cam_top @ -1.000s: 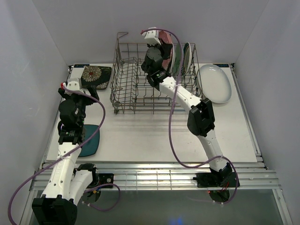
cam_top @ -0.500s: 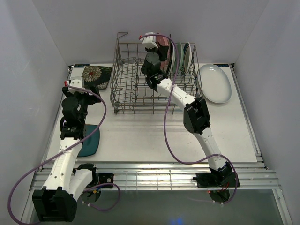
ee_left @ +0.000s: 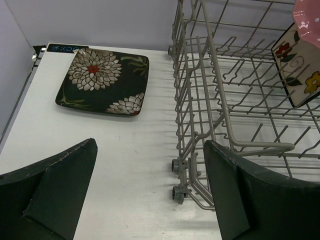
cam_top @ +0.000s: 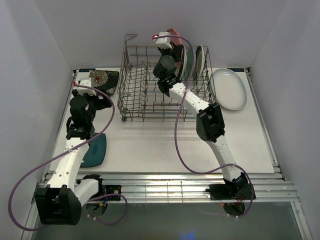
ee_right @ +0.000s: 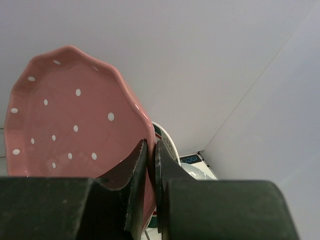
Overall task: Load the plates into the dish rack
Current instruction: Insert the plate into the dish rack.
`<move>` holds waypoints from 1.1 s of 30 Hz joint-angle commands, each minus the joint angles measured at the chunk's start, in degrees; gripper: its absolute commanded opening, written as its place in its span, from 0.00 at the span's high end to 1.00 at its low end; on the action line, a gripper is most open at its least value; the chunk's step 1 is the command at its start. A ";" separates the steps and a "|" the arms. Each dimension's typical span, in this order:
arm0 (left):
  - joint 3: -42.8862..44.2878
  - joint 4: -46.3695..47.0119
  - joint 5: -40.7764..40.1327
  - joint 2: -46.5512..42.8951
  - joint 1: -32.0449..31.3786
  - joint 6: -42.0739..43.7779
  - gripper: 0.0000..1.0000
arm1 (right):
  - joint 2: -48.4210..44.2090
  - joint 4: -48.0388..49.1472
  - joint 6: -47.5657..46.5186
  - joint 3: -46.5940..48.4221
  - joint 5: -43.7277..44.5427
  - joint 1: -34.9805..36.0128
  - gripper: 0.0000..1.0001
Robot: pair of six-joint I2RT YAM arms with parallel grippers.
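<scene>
So the right gripper [ee_right: 151,148] is pinched tight on the rim of the pink dotted plate [ee_right: 70,125], holding it up on edge over the far right part of the dish rack [cam_top: 145,92]. From where I'm standing the top of the plate pokes well above the rack's tall sides, and I can't tell if its bottom edge is down between the tines. Right beside it, a couple of white green-rimmed plates [cam_top: 199,60] are standing upright in the rack, and there's a cream floral square plate [ee_left: 299,70] standing in there too, just under the pink one. The left gripper [ee_left: 150,145] is spread wide with nothing in it, hanging over the surface [cam_top: 160,145] just off the rack's left side. It's pointed toward the black floral square plate [ee_left: 102,80], which lies flat at the far left corner. The dark teal plate [cam_top: 95,150] sits flat near the left front edge, partly hidden under the left arm. The big white oval plate [cam_top: 229,89] lies on the surface just right of the rack.
</scene>
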 commanded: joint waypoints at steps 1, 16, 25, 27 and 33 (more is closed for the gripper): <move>3.69 -1.14 1.73 -0.04 0.24 -0.50 0.02 | -2.63 10.40 2.20 1.90 -2.81 -0.82 0.92; 10.72 -1.68 29.67 -0.30 0.24 15.41 0.02 | -12.47 -4.71 11.43 -2.15 -0.18 -0.03 0.92; 8.88 0.43 44.16 -1.44 0.24 19.98 0.02 | -19.07 -15.01 14.96 -2.06 1.84 2.96 0.92; 8.18 0.70 47.06 -1.79 -0.19 20.07 0.02 | -19.94 -15.89 14.52 -1.71 2.54 3.84 0.92; 6.24 1.75 45.24 -2.58 -5.53 22.35 0.02 | -22.76 -19.31 13.99 -1.71 4.92 6.82 0.92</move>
